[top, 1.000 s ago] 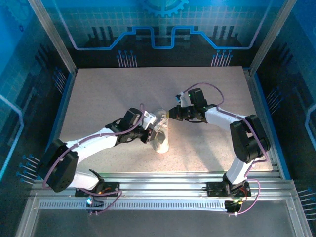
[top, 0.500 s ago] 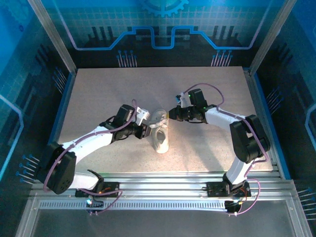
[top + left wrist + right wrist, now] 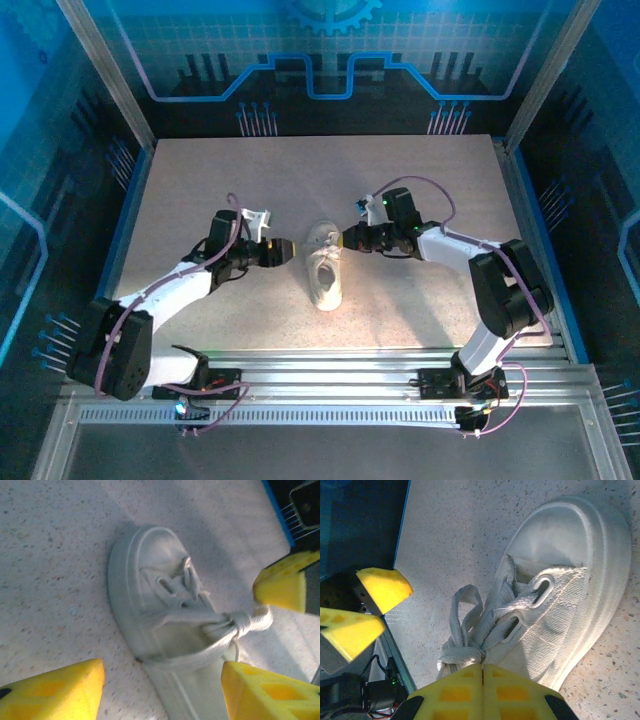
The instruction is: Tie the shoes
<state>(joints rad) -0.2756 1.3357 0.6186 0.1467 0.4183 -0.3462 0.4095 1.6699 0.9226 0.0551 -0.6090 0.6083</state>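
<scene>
A small white sneaker (image 3: 325, 272) lies mid-table, toe toward the back, its laces pulled into a knot (image 3: 463, 655) over the tongue. My right gripper (image 3: 345, 239) sits at the shoe's right side. In the right wrist view its yellow fingers (image 3: 520, 692) are pressed together, shut on the lace, with the knot drawn right up to their tips. My left gripper (image 3: 287, 250) hangs a short way left of the shoe, apart from it. Seen from the left wrist, its fingers (image 3: 55, 690) stand wide, with nothing between them but the shoe (image 3: 150, 605) farther off.
The speckled table (image 3: 200, 190) has free room all round the shoe. A raised blue rim (image 3: 130, 215) borders it at left and right, and an aluminium rail (image 3: 330, 365) runs along the near edge by the arm bases.
My left gripper has opened, let go at the laces and drawn back to the left, away from the shoe. The right gripper has stayed shut at the knot, shifting only slightly.
</scene>
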